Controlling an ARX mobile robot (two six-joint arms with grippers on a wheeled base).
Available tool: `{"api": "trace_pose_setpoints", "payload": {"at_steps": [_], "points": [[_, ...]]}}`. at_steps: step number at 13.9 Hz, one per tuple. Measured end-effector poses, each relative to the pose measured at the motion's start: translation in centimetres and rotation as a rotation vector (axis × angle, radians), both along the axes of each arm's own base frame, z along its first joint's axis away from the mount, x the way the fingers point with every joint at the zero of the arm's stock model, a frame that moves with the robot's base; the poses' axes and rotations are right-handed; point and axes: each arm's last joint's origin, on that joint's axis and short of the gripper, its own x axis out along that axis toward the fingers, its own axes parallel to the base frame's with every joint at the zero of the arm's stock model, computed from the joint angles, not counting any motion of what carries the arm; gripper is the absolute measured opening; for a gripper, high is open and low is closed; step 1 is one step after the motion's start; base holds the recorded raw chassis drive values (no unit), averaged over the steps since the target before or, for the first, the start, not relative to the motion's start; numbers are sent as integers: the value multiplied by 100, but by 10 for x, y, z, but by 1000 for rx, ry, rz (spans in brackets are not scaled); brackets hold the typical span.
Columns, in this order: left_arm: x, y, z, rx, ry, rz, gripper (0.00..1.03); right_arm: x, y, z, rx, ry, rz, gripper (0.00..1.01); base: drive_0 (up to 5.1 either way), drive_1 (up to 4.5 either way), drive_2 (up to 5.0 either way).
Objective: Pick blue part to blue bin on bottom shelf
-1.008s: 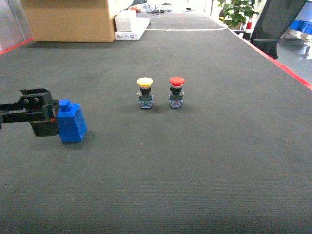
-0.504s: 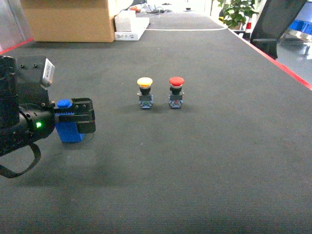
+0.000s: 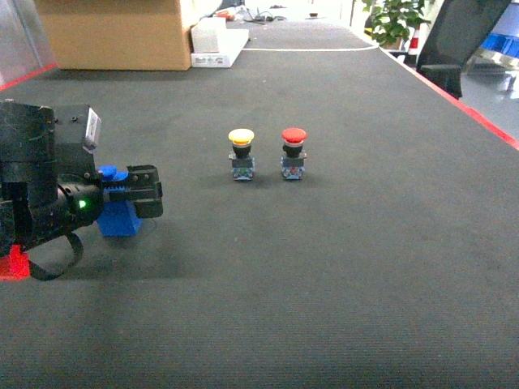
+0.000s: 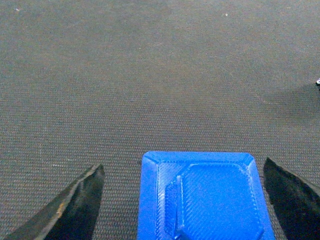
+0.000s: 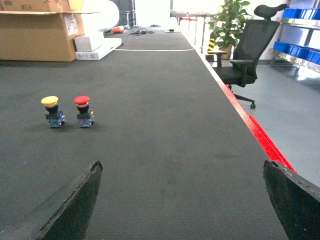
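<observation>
The blue part [image 3: 120, 219] is a small blue block standing on the dark mat at the left of the head view. My left gripper [image 3: 131, 198] is down over it and open. In the left wrist view the blue part [image 4: 205, 197] lies between the two black fingers [image 4: 75, 210]. There is a clear gap on its left side, and the right finger sits close beside it. My right gripper [image 5: 182, 165] is open over bare mat with nothing between its fingers; the head view does not show it. Blue bins on shelves are in view at the top right of the right wrist view.
A yellow-capped button [image 3: 241, 153] and a red-capped button [image 3: 293, 152] stand side by side mid-table. A cardboard box [image 3: 113, 32] and a white box [image 3: 217, 42] sit at the far end. A red strip [image 5: 260, 135] marks the table's right edge, with an office chair [image 5: 247, 47] beyond.
My left arm has swung in from the left edge and come over the blue part; its fingers now straddle the block instead of standing to its left.
</observation>
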Motion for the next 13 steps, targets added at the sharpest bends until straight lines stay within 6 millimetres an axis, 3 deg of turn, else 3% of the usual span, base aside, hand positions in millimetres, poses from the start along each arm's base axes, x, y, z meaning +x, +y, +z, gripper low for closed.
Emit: {"api": "trace_pose_setpoints", "payload": {"at_steps": [4, 6, 7, 9, 11, 13], "points": [[0, 0, -6, -5, 10, -11, 50, 0, 0, 0, 0, 0, 0, 98, 0, 0, 0], [-1, -1, -4, -10, -20, -17, 44, 0, 0, 0, 0, 0, 0, 98, 0, 0, 0], [-33, -5, 2, 17, -66, -36, 44, 0, 0, 0, 0, 0, 0, 98, 0, 0, 0], [-85, -6, 43, 27, -141, -39, 44, 0, 0, 0, 0, 0, 0, 98, 0, 0, 0], [-155, 2, 87, 27, -188, -56, 44, 0, 0, 0, 0, 0, 0, 98, 0, 0, 0], [-173, 4, 98, 29, -215, -47, 44, 0, 0, 0, 0, 0, 0, 98, 0, 0, 0]]}}
